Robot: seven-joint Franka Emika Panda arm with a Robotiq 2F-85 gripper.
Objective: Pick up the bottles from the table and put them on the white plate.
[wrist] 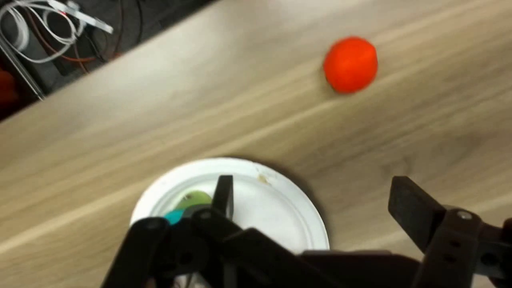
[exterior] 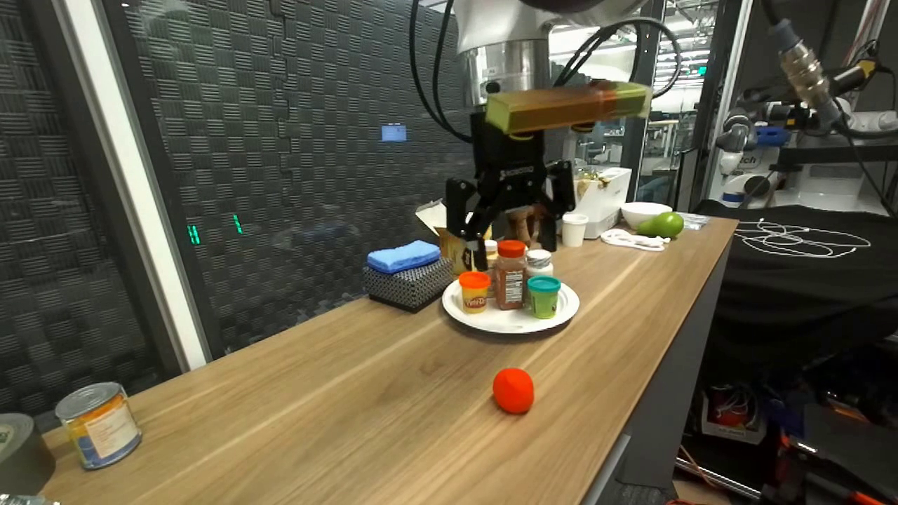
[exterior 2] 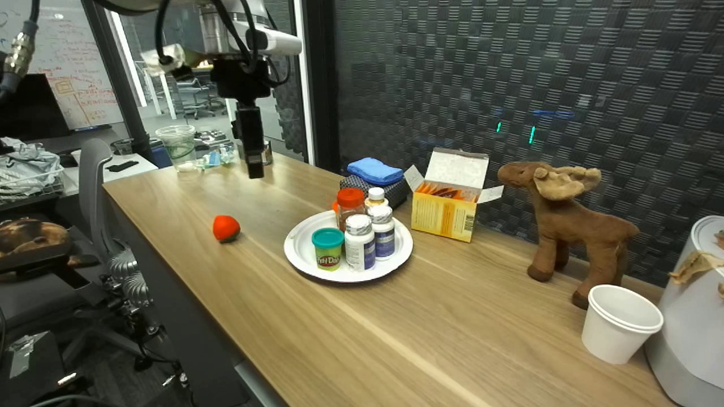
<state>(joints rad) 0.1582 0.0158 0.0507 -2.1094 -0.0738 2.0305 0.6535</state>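
The white plate [exterior: 491, 324] [exterior 2: 300, 271] stands on the table in both exterior views. It holds a red-capped spice bottle [exterior: 510, 286] [exterior 2: 350, 199], white bottles with purple labels [exterior 2: 359, 251] [exterior 2: 383, 240], and a small white-capped bottle [exterior 2: 375, 197] behind them. A Play-Doh tub with a teal lid [exterior: 544, 298] [exterior 2: 328, 249] and one with an orange lid [exterior: 474, 293] also stand on it. My gripper [exterior: 514, 251] [exterior 2: 255, 169] is open and empty, high above the table. In the wrist view its fingers [wrist: 313, 184] straddle the plate's rim [wrist: 316, 224] and hide the bottles.
A red ball-like object [exterior: 513, 390] [exterior 2: 226, 228] [wrist: 351, 65] lies on the table near its edge. A dark box with a blue cloth [exterior: 403, 257], a yellow carton [exterior 2: 444, 212], a toy moose [exterior 2: 571, 232] and paper cups [exterior 2: 619, 322] stand around. A can [exterior: 98, 424] stands apart.
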